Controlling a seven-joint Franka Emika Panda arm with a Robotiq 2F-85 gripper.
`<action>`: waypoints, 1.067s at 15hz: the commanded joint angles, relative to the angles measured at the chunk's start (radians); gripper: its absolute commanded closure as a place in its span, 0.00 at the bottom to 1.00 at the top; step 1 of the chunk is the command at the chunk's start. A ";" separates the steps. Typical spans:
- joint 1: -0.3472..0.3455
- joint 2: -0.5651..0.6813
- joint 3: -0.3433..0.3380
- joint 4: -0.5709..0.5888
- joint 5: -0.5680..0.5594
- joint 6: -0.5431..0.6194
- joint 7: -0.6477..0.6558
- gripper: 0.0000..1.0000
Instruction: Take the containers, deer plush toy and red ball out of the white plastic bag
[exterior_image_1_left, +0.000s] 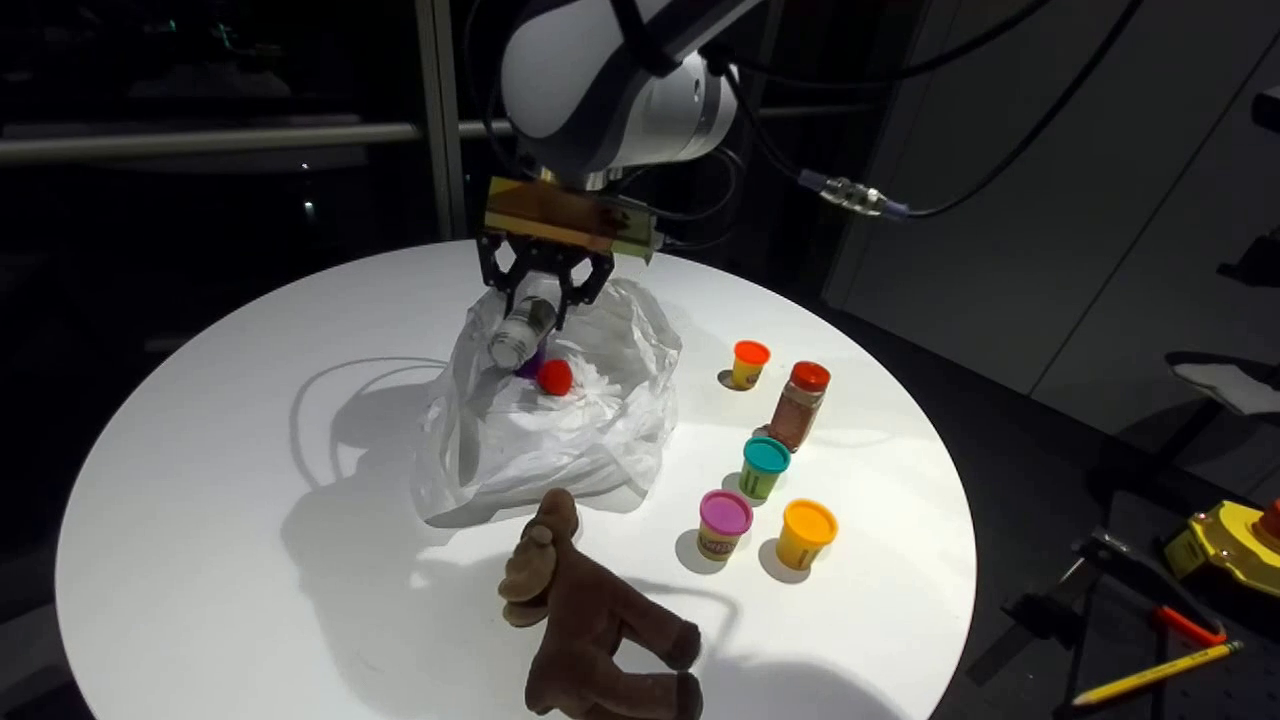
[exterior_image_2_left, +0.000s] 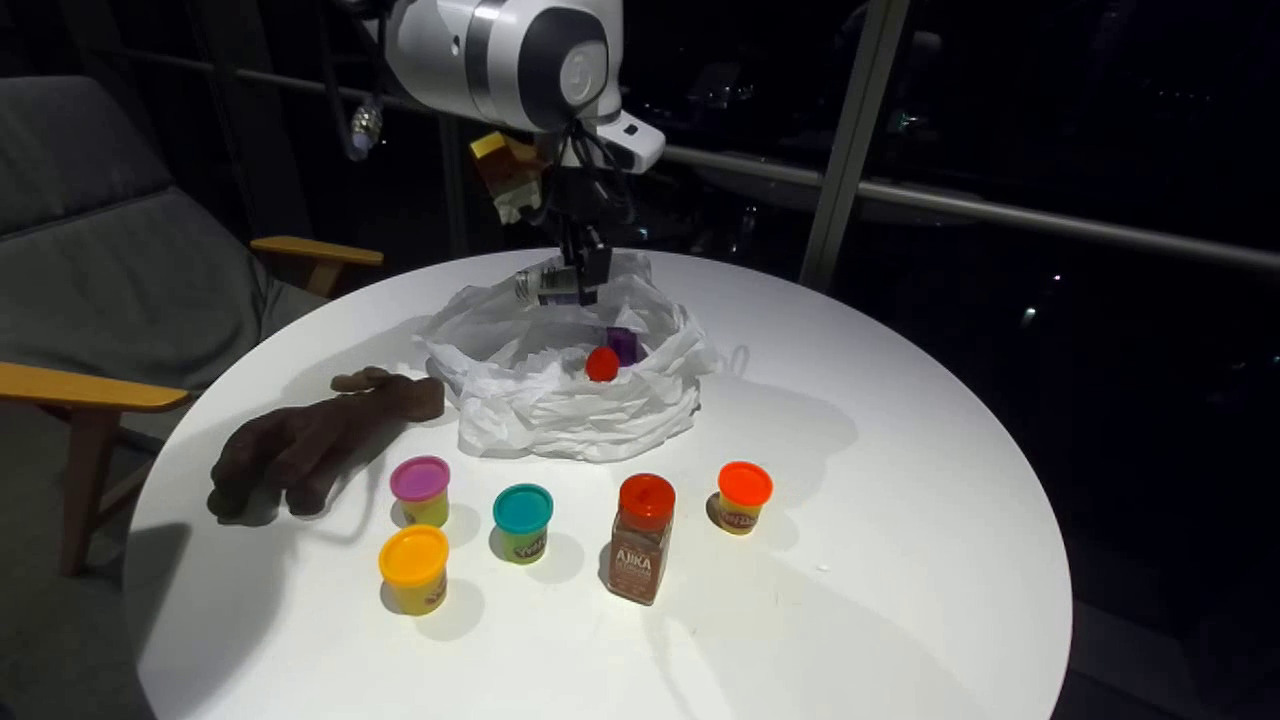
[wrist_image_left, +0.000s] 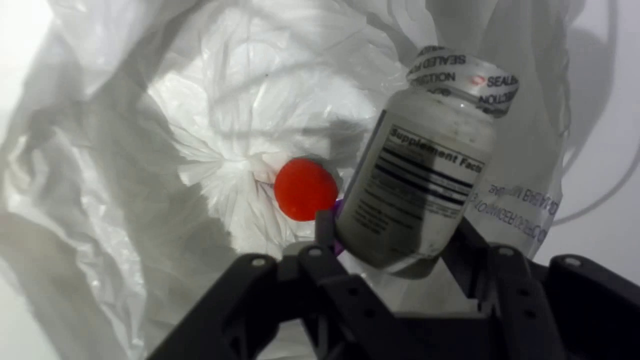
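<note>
My gripper (wrist_image_left: 392, 240) is shut on a pale supplement bottle (wrist_image_left: 420, 170), held tilted over the open mouth of the white plastic bag (exterior_image_2_left: 580, 425). Inside the bag, the red ball (wrist_image_left: 306, 190) lies on the crumpled film, beside a purple item (exterior_image_2_left: 622, 346) that the bottle mostly hides in the wrist view. Brown and lying on its side, the deer plush toy (exterior_image_1_left: 600, 640) is on the table outside the bag. Containers also stand upright out there: a purple-lidded tub (exterior_image_1_left: 722, 525), a teal-lidded one (exterior_image_1_left: 763, 468), a yellow-orange one (exterior_image_1_left: 804, 537) and a red-orange-lidded one (exterior_image_1_left: 748, 365).
A red-capped spice jar (exterior_image_2_left: 638, 550) stands among the tubs on the round white table (exterior_image_2_left: 880, 560). Behind the bag, a window rail (exterior_image_1_left: 220, 142) runs past the table. A grey chair (exterior_image_2_left: 90, 220) is close to the table's edge.
</note>
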 joint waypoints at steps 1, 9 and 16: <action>0.019 -0.206 -0.019 -0.243 -0.039 -0.019 0.016 0.69; -0.021 -0.524 0.020 -0.668 -0.040 -0.046 -0.047 0.69; -0.043 -0.732 0.116 -1.007 0.041 -0.063 -0.128 0.69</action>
